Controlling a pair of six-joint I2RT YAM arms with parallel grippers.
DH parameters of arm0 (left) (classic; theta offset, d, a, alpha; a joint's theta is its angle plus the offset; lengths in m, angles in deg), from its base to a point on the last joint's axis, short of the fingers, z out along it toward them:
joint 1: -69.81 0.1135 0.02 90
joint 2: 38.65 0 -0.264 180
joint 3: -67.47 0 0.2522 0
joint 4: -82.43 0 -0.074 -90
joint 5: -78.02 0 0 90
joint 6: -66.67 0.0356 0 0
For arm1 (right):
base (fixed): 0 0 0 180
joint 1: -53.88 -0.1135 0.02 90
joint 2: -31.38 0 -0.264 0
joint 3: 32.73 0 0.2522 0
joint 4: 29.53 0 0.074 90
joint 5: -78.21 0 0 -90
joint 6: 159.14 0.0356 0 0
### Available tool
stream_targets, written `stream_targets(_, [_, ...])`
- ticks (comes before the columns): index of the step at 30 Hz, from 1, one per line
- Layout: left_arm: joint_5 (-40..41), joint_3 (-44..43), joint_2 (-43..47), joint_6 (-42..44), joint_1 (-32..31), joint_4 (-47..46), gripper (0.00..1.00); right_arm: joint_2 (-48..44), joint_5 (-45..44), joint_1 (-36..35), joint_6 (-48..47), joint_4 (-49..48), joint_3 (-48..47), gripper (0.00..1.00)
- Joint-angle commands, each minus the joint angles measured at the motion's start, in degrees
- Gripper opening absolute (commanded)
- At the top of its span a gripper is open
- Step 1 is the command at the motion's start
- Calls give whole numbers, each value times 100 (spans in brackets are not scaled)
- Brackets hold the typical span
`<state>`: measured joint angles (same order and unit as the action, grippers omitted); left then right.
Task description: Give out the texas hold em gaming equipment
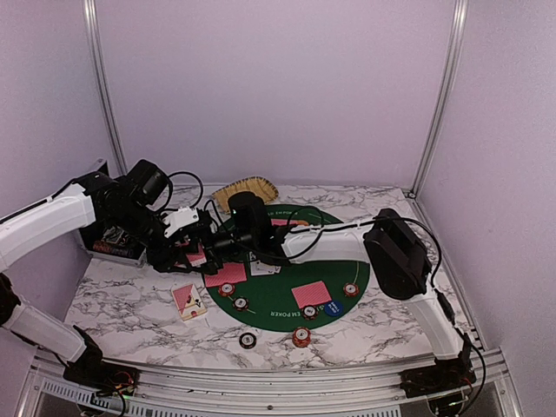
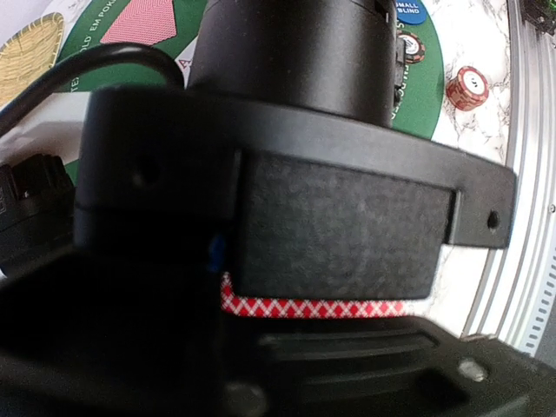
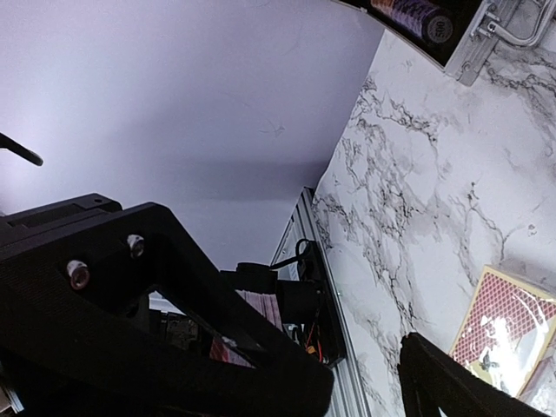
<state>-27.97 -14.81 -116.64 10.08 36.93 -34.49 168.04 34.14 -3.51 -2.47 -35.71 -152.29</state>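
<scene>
When viewed from above, the left gripper is found at nine o'clock on the green mat. At its wrist, red-backed cards are clamped (thin, slippery; judged best pinched across faces). The right gripper is seen from its wrist spread, empty.

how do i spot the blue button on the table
Find the round green mat in the middle of the marble table. On its near right part, just right of a red-backed card, lies the blue button. It is the only blue disc; the chips beside it are striped red and white.
</scene>
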Motion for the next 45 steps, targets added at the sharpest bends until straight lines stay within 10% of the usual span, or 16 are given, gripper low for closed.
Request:
stream_targets(1, [-137,-154,-60,-29,36,-34,0,204,54,-77,188,-255,-354,99])
stream_targets(45, [-165,-74,84,-39,36,-45,0,60,108,89,469,-778,226,87])
